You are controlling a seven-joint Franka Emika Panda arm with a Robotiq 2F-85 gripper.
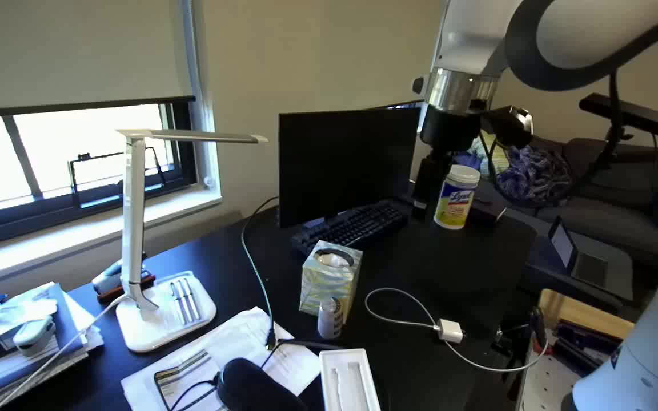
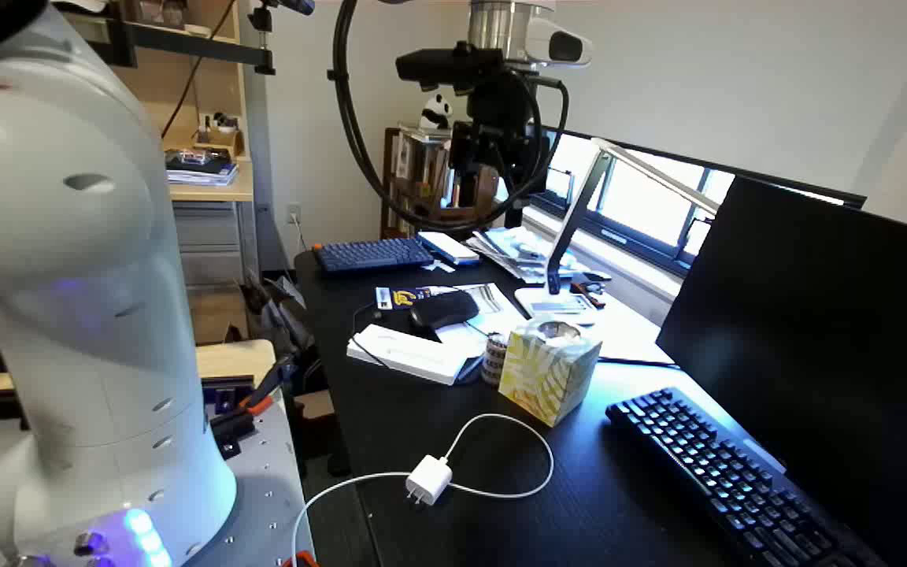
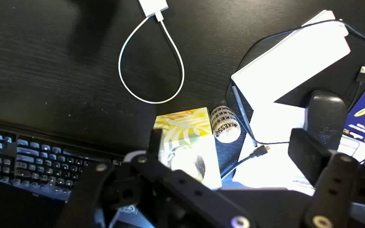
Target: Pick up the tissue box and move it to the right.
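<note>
Desk (image 2: 398, 425): tissue box (image 2: 548, 370) seemingly well inside dim edge.

I saw the wrist view's top edge crop the charger (image 3: 154, 5) and the gripper (image 3: 227, 142) partly hide the tissue box (image 3: 187, 139).

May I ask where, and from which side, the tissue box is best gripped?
Probably from above, pinching the tissue box by the upper parts of two opposite walls: the yellow wall facing the white cable, and the one across from it. It stands upright with flat sides, and the printed roll sits close beside a neighbouring wall.
</note>
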